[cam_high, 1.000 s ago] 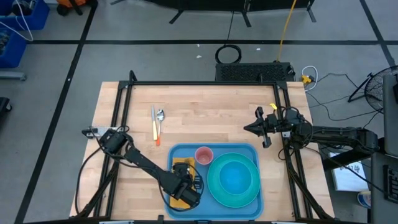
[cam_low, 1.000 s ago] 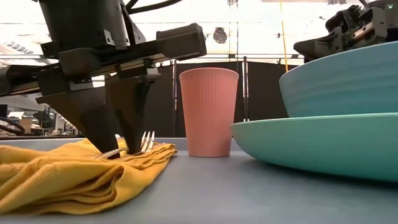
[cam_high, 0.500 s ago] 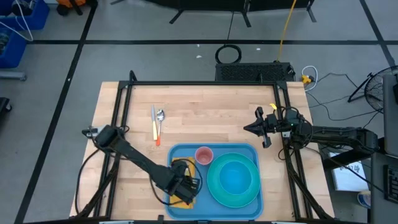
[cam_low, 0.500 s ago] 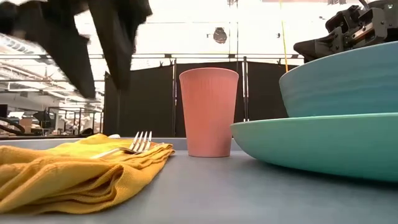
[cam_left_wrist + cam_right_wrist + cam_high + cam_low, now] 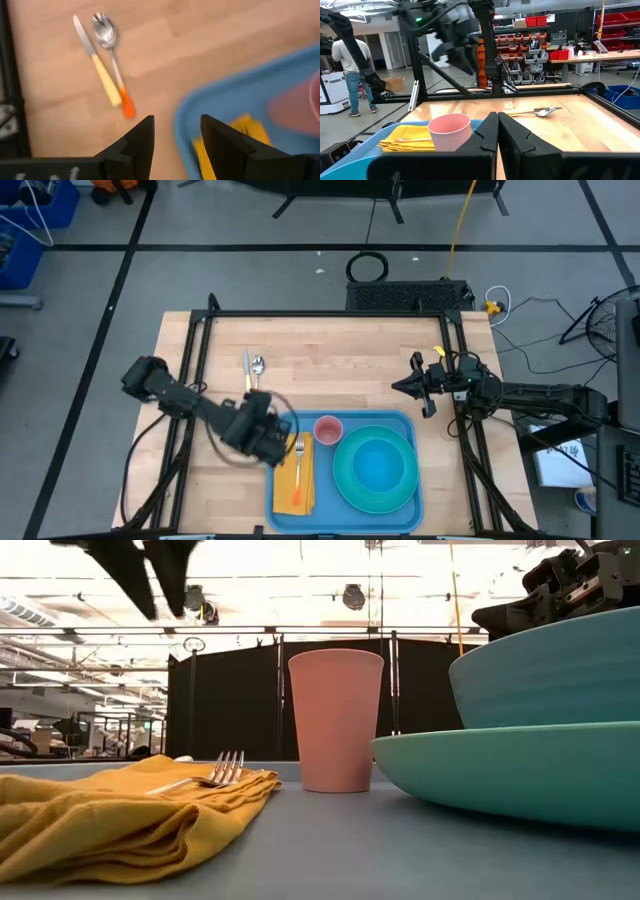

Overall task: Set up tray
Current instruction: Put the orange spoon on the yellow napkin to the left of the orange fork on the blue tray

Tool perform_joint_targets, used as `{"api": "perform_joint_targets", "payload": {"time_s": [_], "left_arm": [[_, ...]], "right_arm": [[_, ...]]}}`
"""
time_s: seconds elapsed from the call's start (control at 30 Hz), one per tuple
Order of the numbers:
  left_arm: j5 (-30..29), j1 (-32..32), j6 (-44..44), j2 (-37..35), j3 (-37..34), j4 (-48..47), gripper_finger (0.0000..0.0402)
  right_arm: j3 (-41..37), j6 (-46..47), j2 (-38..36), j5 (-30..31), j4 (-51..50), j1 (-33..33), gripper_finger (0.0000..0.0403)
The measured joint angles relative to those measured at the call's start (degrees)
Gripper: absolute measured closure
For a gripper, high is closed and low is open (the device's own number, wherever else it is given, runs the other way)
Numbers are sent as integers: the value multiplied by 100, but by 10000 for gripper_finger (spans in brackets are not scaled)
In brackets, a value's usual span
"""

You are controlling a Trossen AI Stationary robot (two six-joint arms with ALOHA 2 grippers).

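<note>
The blue tray (image 5: 345,500) lies at the lower centre of the high view, on the wooden counter (image 5: 330,370). On it, along its left side, is a folded yellow napkin (image 5: 294,480) with a fork (image 5: 298,465) lying on top; in the low view the fork (image 5: 205,778) rests on the napkin (image 5: 120,815) at lower left. A pink cup (image 5: 328,429) stands upright near the tray's upper edge, just right of the napkin, and a teal bowl (image 5: 378,464) sits on a teal plate (image 5: 342,480) filling the tray's right half.

The left hand (image 5: 275,442) hangs at the tray's upper left corner, above the counter; its fingers (image 5: 142,142) are spread a moderate way apart with nothing between them. Up and to the left on the bare counter lie a knife (image 5: 248,383) with a yellow handle and a spoon (image 5: 257,383) with an orange handle, side by side.

The right hand (image 5: 400,386) waits at the right of the counter, well apart from the tray, its fingers (image 5: 487,132) pressed together on nothing
</note>
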Motion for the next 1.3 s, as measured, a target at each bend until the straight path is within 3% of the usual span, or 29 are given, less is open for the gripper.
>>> {"api": "perform_joint_targets", "payload": {"time_s": [0.23,0.43,0.6,0.93,1.3], "left_arm": [[617,1610,1632,-14,-1042,203,236],[960,2891,3212,-14,-1805,1426,236],[1250,3568,4141,-13,-2274,2440,232],[1544,4140,4570,-13,-2858,3293,180],[1889,4279,4612,-54,-3673,4176,176]], "right_arm": [[0,-62,2,4,-334,0,403],[0,-521,0,11,15,0,403],[0,-804,0,15,243,0,403],[0,-1013,0,20,208,0,403],[0,-1062,1,21,-144,-2,403]]}}
